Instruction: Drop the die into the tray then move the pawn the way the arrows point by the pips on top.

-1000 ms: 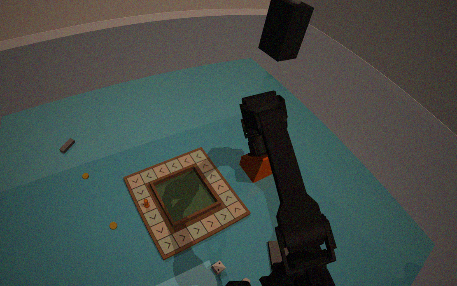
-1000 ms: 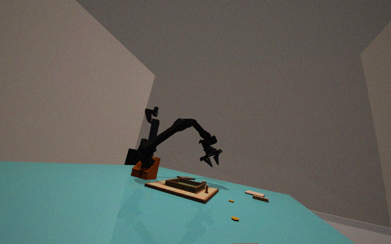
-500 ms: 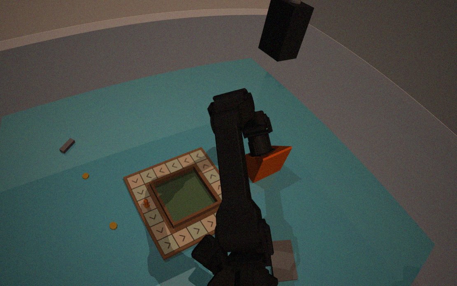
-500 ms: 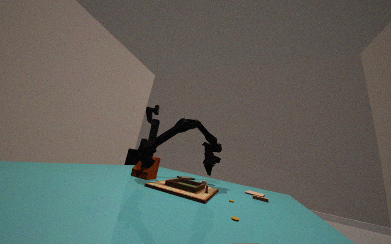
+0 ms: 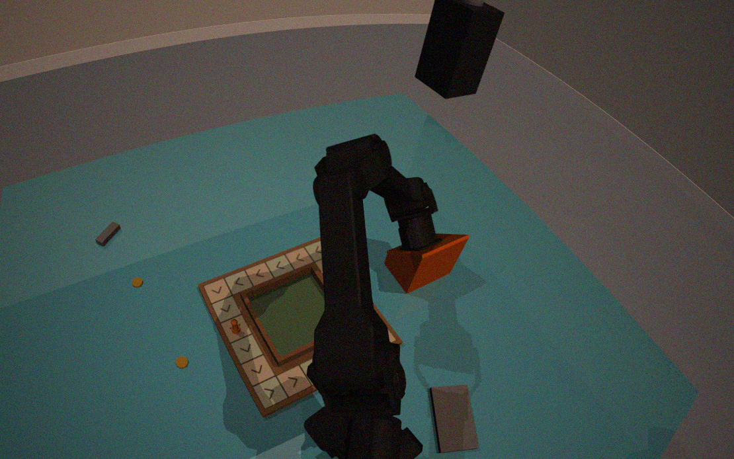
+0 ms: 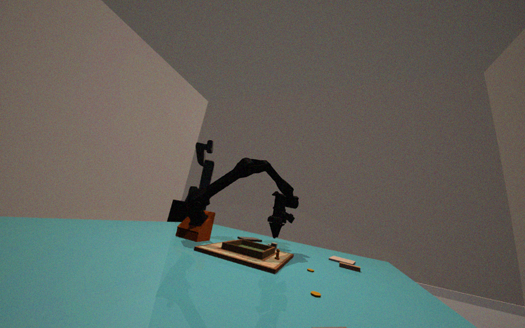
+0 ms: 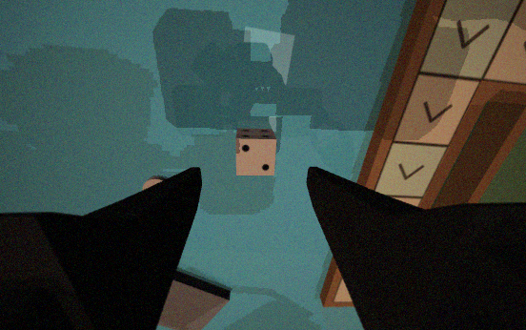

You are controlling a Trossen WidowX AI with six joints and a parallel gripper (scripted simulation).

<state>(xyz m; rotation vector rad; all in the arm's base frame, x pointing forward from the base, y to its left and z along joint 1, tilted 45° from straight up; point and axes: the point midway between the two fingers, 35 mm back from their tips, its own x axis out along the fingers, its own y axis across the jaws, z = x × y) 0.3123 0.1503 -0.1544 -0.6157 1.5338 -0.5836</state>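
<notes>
The pale die point(image 7: 255, 157) point(image 6: 273, 245) stands on the table beside the board; its face towards the wrist camera shows two pips. The arm hides it in the top view. My gripper point(image 7: 254, 175) point(image 6: 274, 236) is open and empty, pointing down above the die, which shows between the fingertips in the wrist view. The orange pawn point(image 5: 235, 326) point(image 6: 277, 254) stands upright on a left-side square of the board point(image 5: 216, 290) point(image 6: 216, 251) point(image 7: 431, 110). The dice tray point(image 5: 286, 319) point(image 6: 244, 248) has a green floor; the part I see is empty, and the arm covers its right side.
Two orange discs point(image 5: 137, 282) point(image 6: 315, 293) lie left of the board. A grey-brown slab point(image 5: 454, 418) point(image 7: 195, 305) lies right of it. A small block point(image 5: 108, 233) lies far left. A pale round piece point(image 7: 152, 183) is partly behind the left finger. An orange base point(image 5: 427, 265) point(image 6: 196, 228) stands behind.
</notes>
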